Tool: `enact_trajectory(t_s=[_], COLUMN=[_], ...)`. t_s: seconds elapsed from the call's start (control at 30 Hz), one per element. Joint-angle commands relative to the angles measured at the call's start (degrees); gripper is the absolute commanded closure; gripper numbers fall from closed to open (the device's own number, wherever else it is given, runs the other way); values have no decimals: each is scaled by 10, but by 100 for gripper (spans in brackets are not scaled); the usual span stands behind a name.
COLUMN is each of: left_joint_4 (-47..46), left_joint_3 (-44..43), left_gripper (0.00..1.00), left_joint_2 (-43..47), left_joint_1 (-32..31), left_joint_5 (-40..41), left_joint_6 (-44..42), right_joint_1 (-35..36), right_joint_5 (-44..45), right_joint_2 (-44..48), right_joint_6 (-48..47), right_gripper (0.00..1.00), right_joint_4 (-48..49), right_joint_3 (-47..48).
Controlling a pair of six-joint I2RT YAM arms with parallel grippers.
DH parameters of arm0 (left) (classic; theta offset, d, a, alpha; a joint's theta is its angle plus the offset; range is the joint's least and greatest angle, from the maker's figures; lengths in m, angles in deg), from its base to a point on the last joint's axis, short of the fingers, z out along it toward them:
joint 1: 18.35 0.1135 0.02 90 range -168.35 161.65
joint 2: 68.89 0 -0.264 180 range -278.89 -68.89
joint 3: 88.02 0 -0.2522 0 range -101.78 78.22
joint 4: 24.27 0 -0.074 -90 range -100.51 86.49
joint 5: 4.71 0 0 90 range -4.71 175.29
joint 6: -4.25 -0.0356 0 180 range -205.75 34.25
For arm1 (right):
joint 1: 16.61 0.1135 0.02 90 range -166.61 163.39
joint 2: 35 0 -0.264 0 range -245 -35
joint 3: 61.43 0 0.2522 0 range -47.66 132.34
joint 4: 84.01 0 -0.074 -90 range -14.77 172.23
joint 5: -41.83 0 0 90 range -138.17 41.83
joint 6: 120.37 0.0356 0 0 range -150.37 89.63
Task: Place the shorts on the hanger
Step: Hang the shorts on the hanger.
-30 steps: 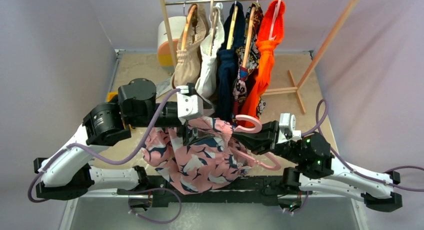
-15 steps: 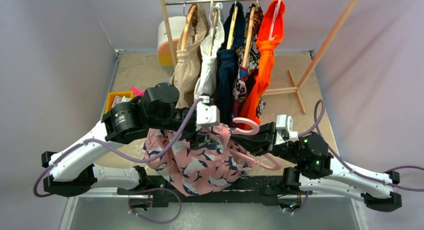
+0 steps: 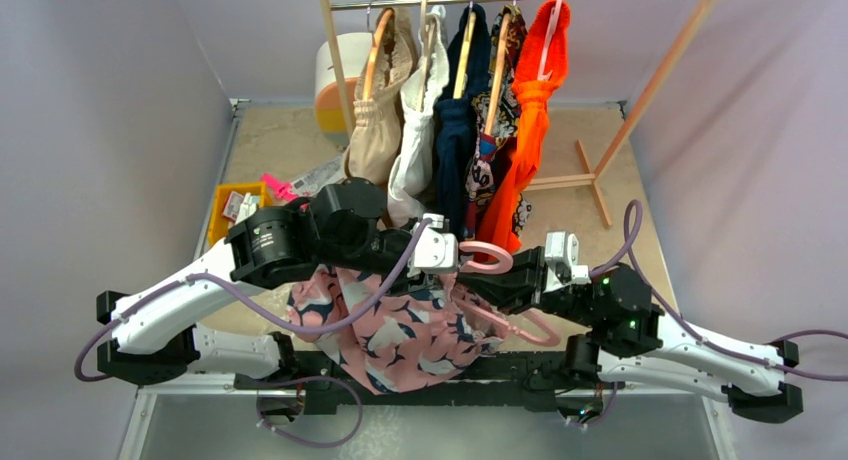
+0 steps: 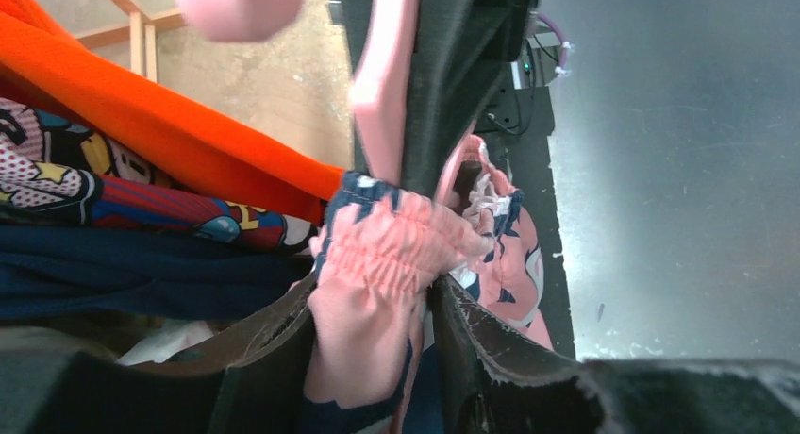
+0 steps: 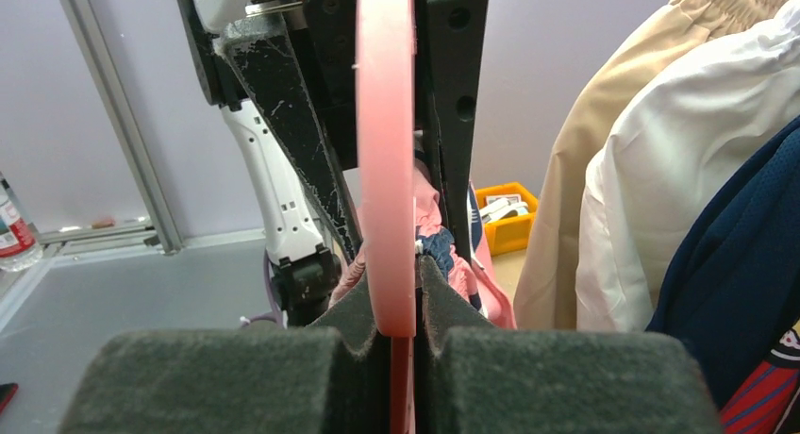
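Pink shorts, one pair, waistband pinched in left jaws, one pink hanger clamped in right jaws

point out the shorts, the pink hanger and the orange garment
shorts (image 3: 400, 330), top view, middle of the printed fabric
hanger (image 5: 385, 170), right wrist view, edge of its pink plastic
orange garment (image 3: 530, 110), top view, middle of the hanging cloth

One rack. Hanging on it, five garments: beige, white, navy, patterned, orange.
In front of the rack: one shorts, one hanger, and two end effectors, namely the left end effector and right end effector.
Left of the rack: one yellow bin.
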Motion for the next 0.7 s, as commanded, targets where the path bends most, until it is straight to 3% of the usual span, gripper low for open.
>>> enact_trajectory(t_s=[0.0,0.07,0.3,0.33,0.5,0.67], left_joint_4=[-3,-3,-6,-7,-9,-12], left_joint_3=[-8,-7,-6,-6,-12,-15], left_gripper=[72,80,93,92,68,60], left_joint_2=[6,5,3,4,7,13], left_joint_1=[-3,-3,-3,-3,-3,-3], left_joint_5=[-2,-3,-19,-20,-34,-49], left_joint_6=[-18,-19,-19,-18,-6,15], right_joint_1=[0,0,0,0,0,0], right_joint_5=[-19,-23,-39,-41,-50,-54], right_joint_2=[9,8,-1,-3,-9,-11], right_joint_6=[-11,-13,-15,-15,-35,-76], right_gripper=[100,100,100,100,100,100], right_joint_4=[45,44,45,45,20,-21], right_joint_3=[17,18,21,22,39,69])
